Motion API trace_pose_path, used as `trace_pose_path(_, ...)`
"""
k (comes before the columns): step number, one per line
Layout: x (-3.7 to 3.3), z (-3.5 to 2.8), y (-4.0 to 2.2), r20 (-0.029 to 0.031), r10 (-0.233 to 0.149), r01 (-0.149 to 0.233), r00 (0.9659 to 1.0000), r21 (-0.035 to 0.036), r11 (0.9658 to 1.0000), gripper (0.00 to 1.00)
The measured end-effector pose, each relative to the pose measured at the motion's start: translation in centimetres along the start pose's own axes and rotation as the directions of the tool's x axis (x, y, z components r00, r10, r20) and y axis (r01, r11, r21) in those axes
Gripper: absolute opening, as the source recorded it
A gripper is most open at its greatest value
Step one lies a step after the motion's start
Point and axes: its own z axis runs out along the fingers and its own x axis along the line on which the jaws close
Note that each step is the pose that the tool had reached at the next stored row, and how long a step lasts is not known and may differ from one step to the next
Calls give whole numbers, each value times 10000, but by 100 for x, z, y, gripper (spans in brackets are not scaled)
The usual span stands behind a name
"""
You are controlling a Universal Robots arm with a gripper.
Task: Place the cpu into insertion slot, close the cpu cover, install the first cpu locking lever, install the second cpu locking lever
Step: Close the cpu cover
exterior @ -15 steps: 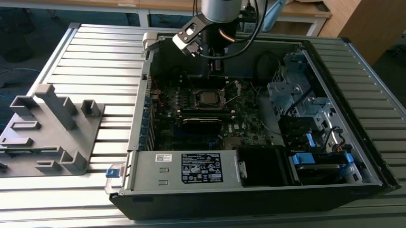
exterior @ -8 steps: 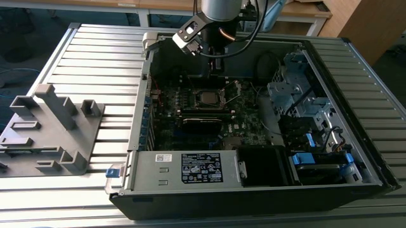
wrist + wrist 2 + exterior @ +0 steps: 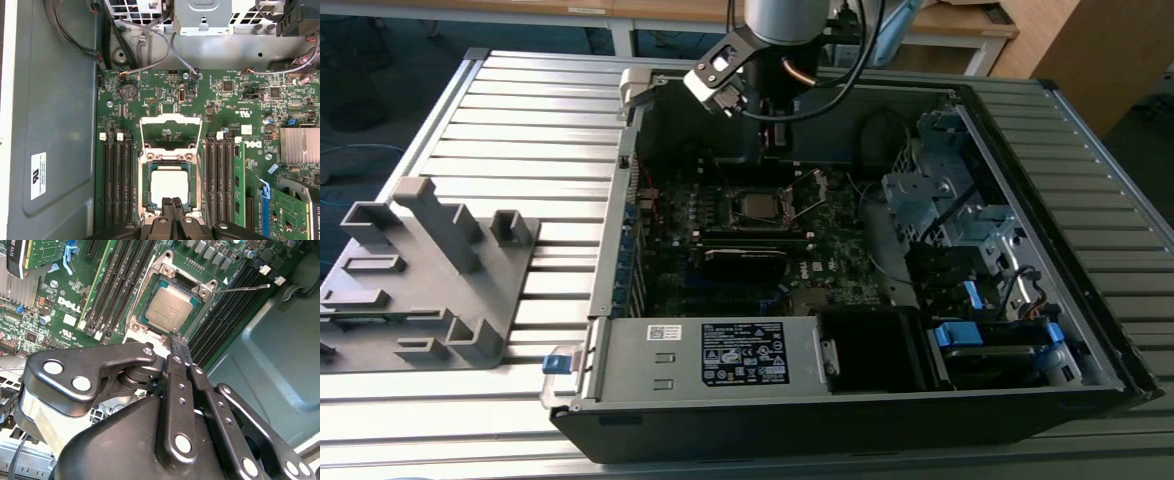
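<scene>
Hand (image 3: 179,343) shut, fingers pressed together, nothing between them. It hangs above the motherboard (image 3: 225,100), tips lined up over an edge of the cpu (image 3: 170,184) in both wrist views. Cpu lies flat in insertion slot (image 3: 146,186). Cpu cover (image 3: 171,118) swung up, open. One locking lever (image 3: 245,288) sticks out free. Memory slots (image 3: 117,185) flank the socket. Open computer case (image 3: 1067,250) lies on slatted desk (image 3: 520,110); grey fixture (image 3: 427,270) at exterior view's left.
</scene>
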Motion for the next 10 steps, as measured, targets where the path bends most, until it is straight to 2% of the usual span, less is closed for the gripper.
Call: trace_pose_path(10,0,1,29,0,1,-1,10000,0,10000,11)
